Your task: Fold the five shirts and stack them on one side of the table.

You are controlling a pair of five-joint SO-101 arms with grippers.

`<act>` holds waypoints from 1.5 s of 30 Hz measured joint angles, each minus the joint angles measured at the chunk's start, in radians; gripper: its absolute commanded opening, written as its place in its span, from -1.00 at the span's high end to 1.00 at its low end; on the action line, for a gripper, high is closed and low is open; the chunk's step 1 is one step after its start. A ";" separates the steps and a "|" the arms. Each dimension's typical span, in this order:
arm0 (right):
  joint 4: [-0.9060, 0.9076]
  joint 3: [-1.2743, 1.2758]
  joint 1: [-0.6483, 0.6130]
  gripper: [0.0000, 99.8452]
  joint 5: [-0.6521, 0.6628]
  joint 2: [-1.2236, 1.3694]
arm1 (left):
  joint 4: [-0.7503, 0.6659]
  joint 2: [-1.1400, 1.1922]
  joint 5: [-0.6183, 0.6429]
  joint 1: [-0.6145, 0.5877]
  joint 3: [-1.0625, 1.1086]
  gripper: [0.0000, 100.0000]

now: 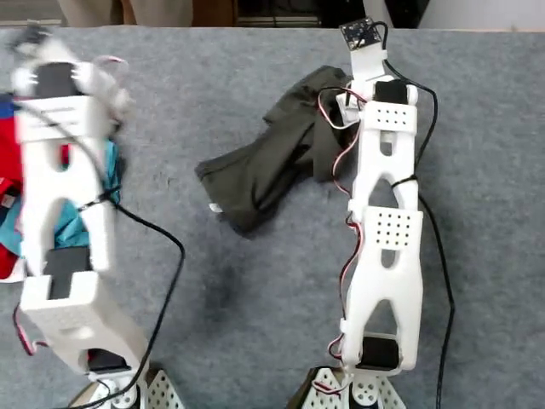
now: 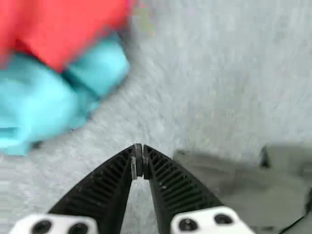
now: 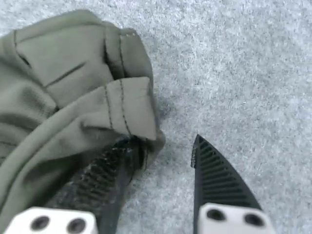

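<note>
Where grey carpet covers the table (image 1: 255,324), the green shirt (image 1: 272,162) lies crumpled mid-table, its hem partly hiding one finger of the spread right tool (image 3: 165,144), while the left tool (image 2: 138,158), pressed together, hovers near the red shirt (image 2: 63,24) and teal shirt (image 2: 44,102).

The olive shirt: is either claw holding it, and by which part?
Not held. The right gripper is open, one finger under a hemmed edge of the olive shirt; the left gripper is shut on nothing.

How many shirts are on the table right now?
4: an olive shirt mid-table, a red shirt, a teal shirt and a blue shirt at the left edge. Others may be hidden.
</note>
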 measured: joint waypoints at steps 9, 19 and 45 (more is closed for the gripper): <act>0.021 -0.005 0.002 0.61 -0.006 0.000 | 0.003 0.006 0.060 0.201 0.109 0.88; 0.046 -0.057 0.000 0.61 -0.025 0.000 | -0.388 0.258 0.127 0.390 0.482 0.66; 0.046 -0.097 -0.002 0.96 -0.031 0.041 | -0.121 0.520 0.129 0.084 -0.115 0.96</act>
